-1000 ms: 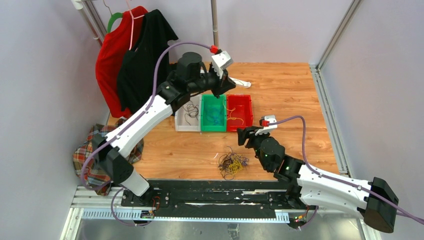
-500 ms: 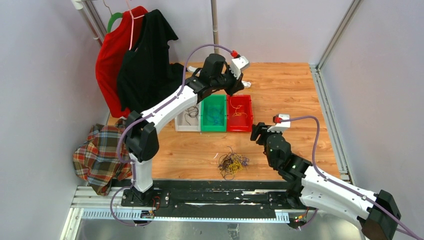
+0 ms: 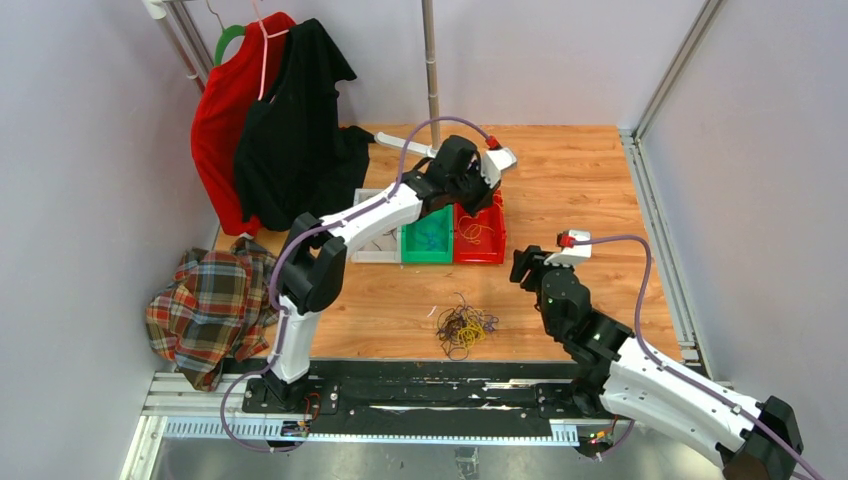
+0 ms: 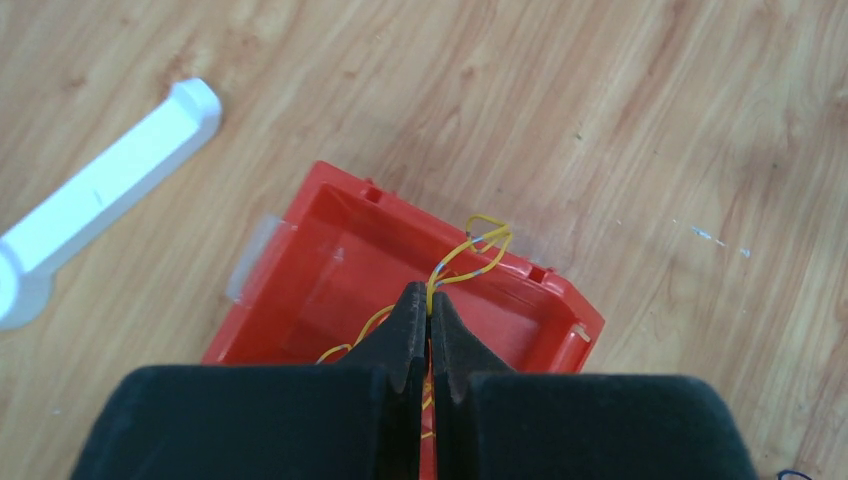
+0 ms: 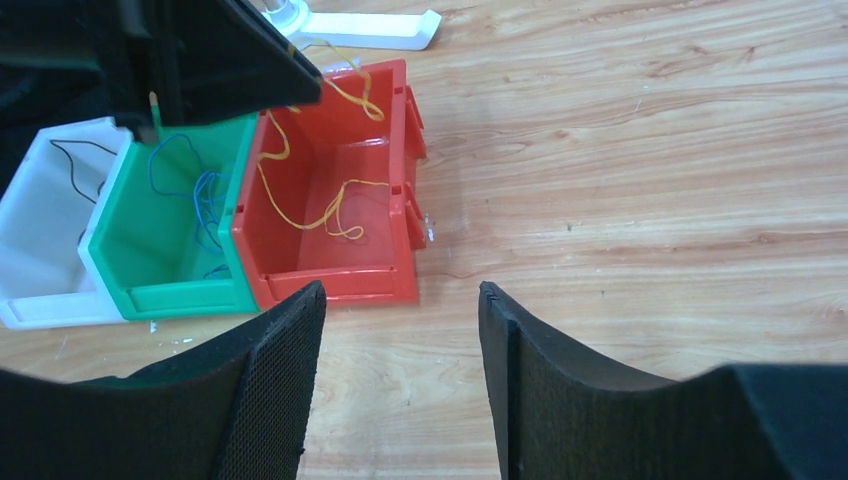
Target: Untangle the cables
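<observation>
Where the left end effector [image 4: 431, 310] closes, a yellow cable [image 4: 438, 272] sits — pinched.

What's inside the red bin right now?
The red bin holds yellow cables; one strand runs up into the shut left hand. That arm hides the bin's far left corner.

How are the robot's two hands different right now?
The left hand is pinched shut on a yellow cable; the right hand is partly open and empty. The left hand hangs over the red bin; the right hand hangs over the wooden table. Both are black.
</observation>
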Action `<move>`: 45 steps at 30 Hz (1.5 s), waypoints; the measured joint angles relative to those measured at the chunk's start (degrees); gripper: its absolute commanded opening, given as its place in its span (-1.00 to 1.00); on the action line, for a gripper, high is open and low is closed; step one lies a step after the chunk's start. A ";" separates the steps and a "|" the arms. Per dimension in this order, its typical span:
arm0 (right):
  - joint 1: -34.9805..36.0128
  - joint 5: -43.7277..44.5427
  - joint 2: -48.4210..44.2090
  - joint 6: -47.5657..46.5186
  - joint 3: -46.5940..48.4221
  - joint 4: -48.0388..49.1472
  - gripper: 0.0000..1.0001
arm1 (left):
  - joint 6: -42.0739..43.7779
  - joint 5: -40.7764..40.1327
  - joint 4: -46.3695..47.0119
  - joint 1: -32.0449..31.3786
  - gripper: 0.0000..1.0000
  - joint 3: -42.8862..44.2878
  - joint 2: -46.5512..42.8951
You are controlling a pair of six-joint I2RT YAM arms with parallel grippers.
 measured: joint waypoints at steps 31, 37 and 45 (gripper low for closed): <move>-2.84 -1.77 -1.22 -0.04 12.96 -15.26 0.16 | 5.73 -7.32 -10.32 -2.08 0.51 -1.84 1.27; -2.89 -2.86 -1.53 -0.42 13.57 -16.37 0.16 | 5.46 -4.11 -18.18 -0.92 0.81 1.66 -3.56; -2.93 -5.99 1.77 -0.20 13.86 -16.92 0.16 | 8.13 6.29 -27.02 0.22 0.67 -0.94 -13.18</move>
